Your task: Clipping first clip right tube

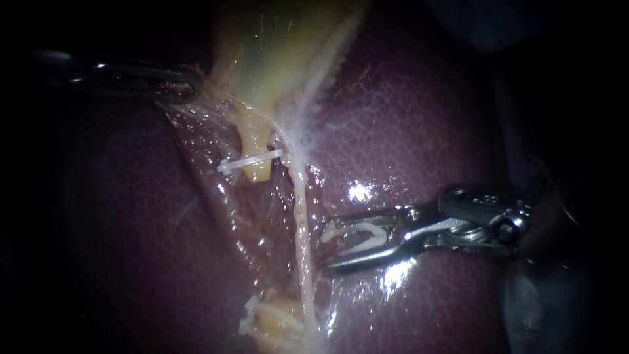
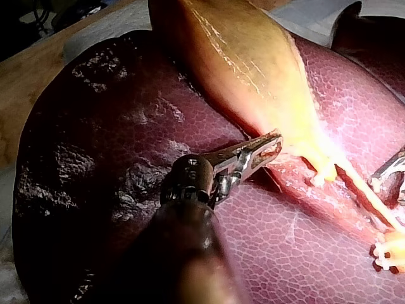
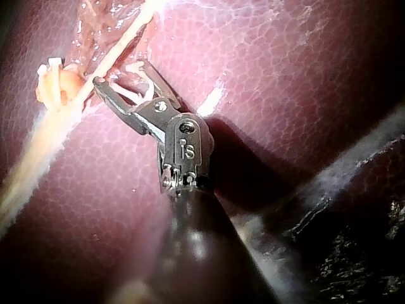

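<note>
Endoscope view: right instrument (image 1: 327,246) near-level (clip (image 1: 368,231) in jaws)

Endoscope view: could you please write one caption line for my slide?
Left instrument grips the gallbladder; right instrument holds a white clip in its jaws beside the right tube.

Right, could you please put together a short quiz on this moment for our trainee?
1. True or false: the right instrument carries a white clip between its jaws.
2. What do the jaws of the left instrument grip? A) the liver B) the gallbladder C) nothing
3. Fill in: the clip lies close beside the thin pale ____ and is not yet shut around it.
Key: 1 true; 2 B; 3 tube.
</note>
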`<state>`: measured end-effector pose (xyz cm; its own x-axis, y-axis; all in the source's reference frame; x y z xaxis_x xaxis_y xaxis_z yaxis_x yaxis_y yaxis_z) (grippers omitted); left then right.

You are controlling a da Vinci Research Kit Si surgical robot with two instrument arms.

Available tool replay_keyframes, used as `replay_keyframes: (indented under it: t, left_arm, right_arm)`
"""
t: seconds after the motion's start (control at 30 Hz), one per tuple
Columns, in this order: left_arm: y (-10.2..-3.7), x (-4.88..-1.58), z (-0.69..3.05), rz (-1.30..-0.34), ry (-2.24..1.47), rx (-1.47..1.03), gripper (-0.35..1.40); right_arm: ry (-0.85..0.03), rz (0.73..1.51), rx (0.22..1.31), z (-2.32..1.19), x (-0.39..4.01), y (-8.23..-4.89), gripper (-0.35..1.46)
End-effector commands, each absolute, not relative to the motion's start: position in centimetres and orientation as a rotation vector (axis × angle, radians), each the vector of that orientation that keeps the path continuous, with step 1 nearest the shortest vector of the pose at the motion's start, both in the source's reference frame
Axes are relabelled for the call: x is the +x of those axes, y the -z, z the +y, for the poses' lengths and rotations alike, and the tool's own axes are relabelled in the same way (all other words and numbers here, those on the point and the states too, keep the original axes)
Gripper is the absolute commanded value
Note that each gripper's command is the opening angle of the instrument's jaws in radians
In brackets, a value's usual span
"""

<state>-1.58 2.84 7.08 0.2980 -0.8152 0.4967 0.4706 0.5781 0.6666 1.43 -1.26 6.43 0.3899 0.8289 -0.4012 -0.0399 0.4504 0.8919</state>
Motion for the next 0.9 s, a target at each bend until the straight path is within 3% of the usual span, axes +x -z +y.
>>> replay_keyframes:
  t: [0.03, 0.9]
  left_arm:
    - [-7.08, -1.58, 2.84, -0.919, 0.891, 0.437, -0.35]
    - [-7.08, -1.59, 2.84, -0.919, 0.892, 0.437, -0.35]
  right_arm:
    - [-0.671, 1.026, 0.946, -1.26, 1.44, -6.43, 0.49]
    - [-0.697, 1.144, 1.095, -1.58, 2.06, -6.44, 0.5]
